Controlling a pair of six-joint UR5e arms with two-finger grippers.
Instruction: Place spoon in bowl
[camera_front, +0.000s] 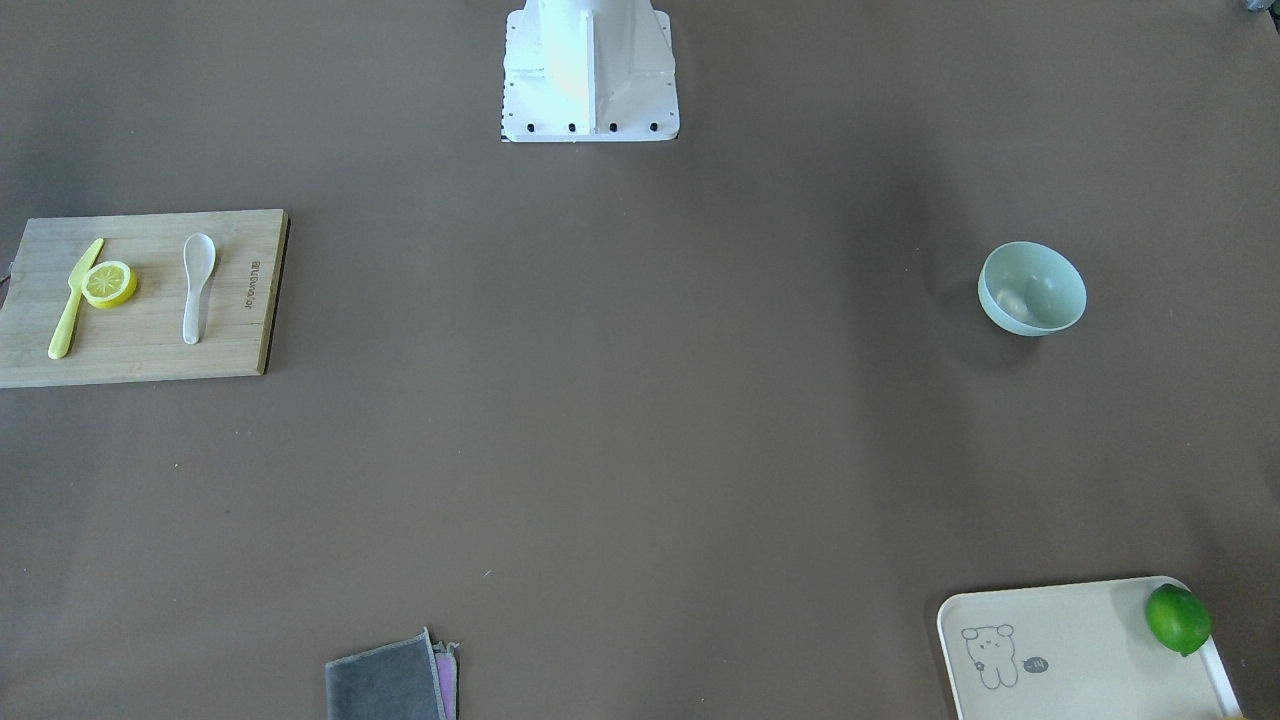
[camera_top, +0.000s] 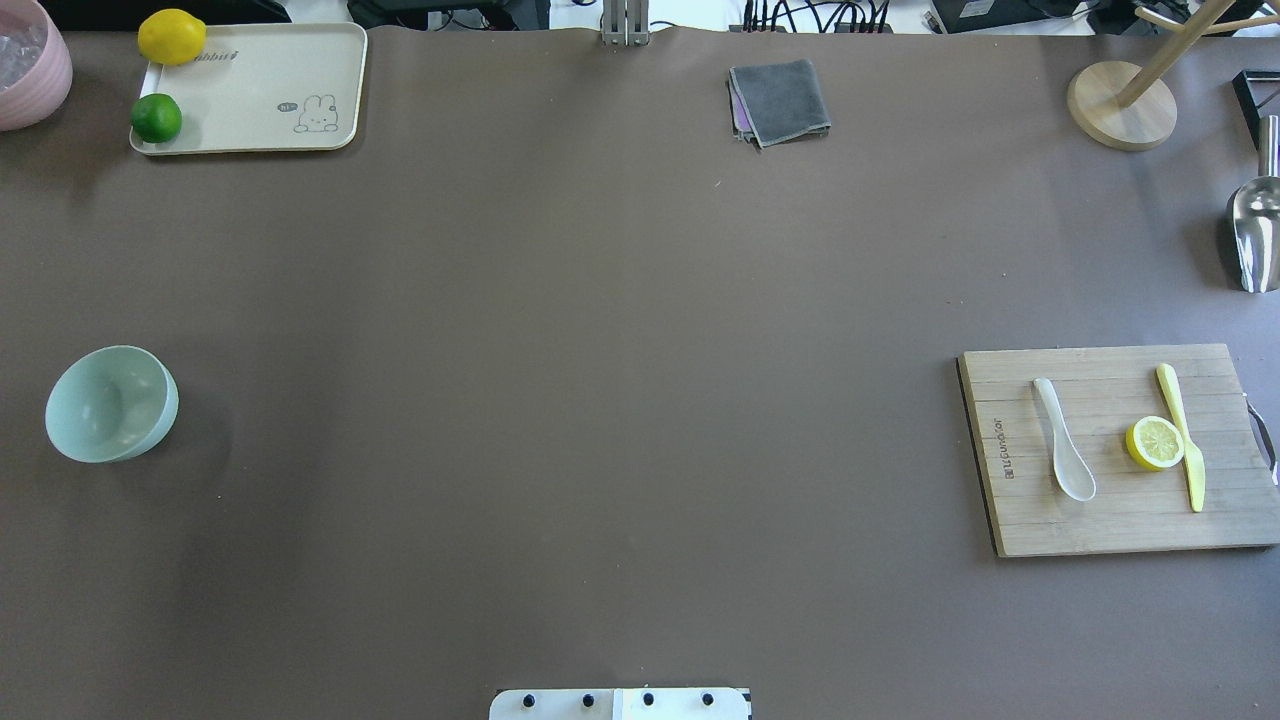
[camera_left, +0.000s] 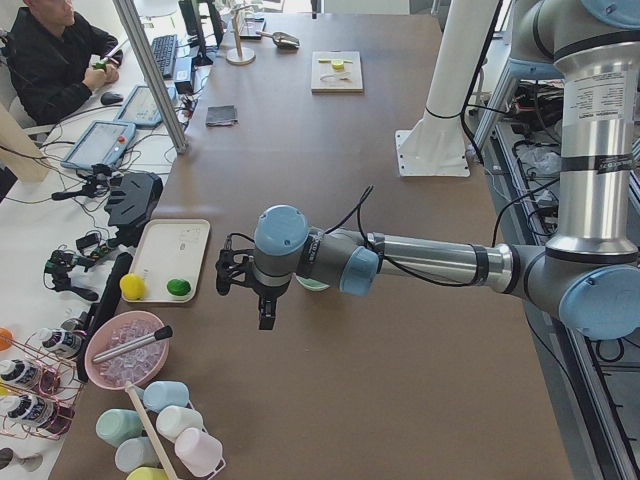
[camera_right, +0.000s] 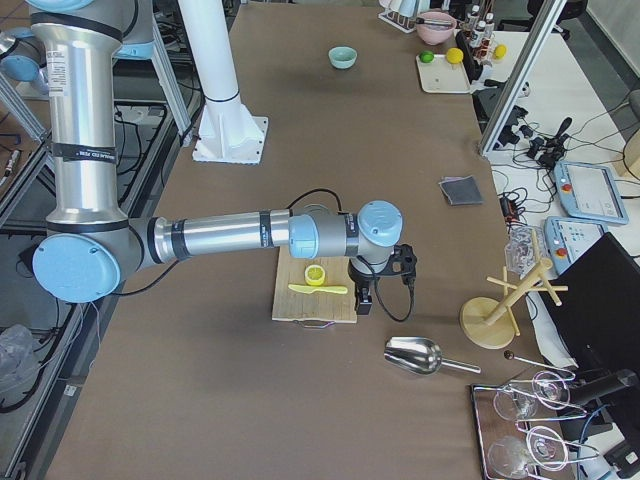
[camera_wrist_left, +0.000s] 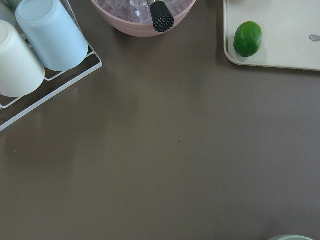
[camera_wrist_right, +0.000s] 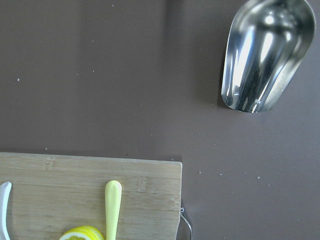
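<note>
The white spoon (camera_top: 1065, 452) lies on a wooden cutting board (camera_top: 1110, 520) at the table's right side; it also shows in the front view (camera_front: 198, 285) and as a sliver in the right wrist view (camera_wrist_right: 4, 210). The mint-green bowl (camera_top: 110, 403) stands upright and empty at the table's left side, seen also in the front view (camera_front: 1032, 288). My left gripper (camera_left: 268, 318) hovers above the table near the bowl, and my right gripper (camera_right: 365, 300) hovers over the board's outer end. Both are open.
A lemon slice (camera_top: 1155, 443) and a yellow knife (camera_top: 1182, 435) lie beside the spoon. A cream tray (camera_top: 270, 80) holds a lime and a lemon at the far left. A grey cloth (camera_top: 780, 100), a metal scoop (camera_top: 1255, 235), a wooden stand (camera_top: 1120, 105) and a pink bowl (camera_wrist_left: 142, 15) line the edges.
</note>
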